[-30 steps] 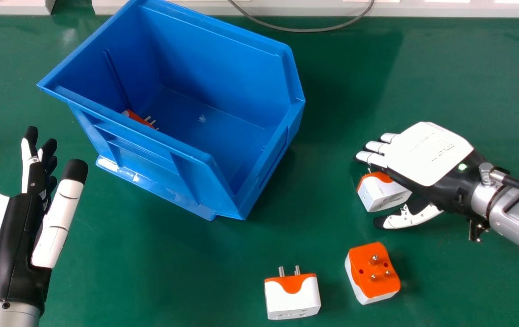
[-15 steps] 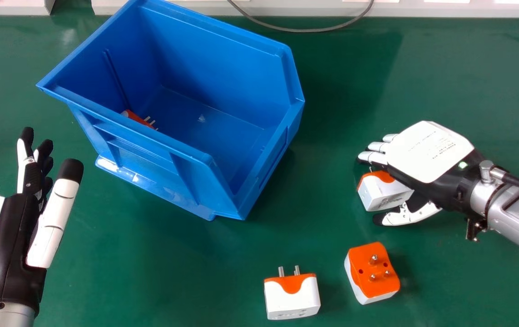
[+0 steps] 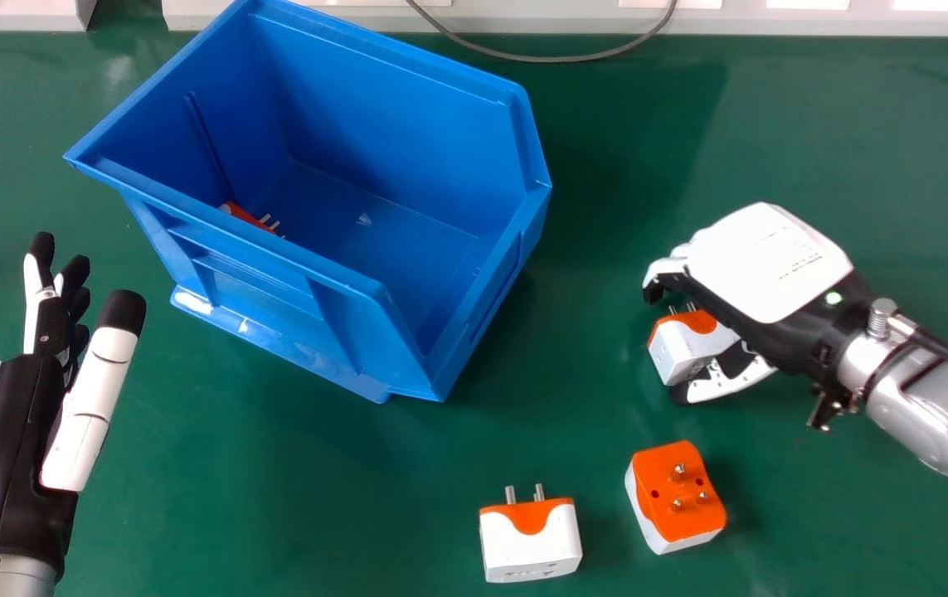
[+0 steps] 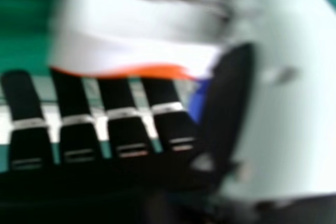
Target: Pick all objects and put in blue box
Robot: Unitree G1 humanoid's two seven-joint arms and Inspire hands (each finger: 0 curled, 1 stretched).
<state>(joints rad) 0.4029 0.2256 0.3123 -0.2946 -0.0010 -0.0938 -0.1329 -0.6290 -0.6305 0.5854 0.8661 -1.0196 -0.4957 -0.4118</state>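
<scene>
Before you, on a green tabletop (image 3: 341, 506), your right hand (image 3: 764, 265) is at the right, its fingers bent round the far side of a white-and-orange plug adapter (image 3: 683, 350) and its thumb against the near side. The hand is partly closed, with the adapter not yet in its hold, prongs pointing far; you cannot tell whether the adapter touches the table. The right hand view also has this adapter between fingers and thumb.

Two more adapters lie nearer to you: one with its orange pronged face (image 3: 681, 493) turned up, and, to its left, one with its prongs (image 3: 525, 495) pointing far. The open blue box (image 3: 407, 108) sits at the far left, another orange adapter (image 3: 246, 215) inside by its near wall. Your left hand (image 3: 13, 439) is open and empty at the near left.
</scene>
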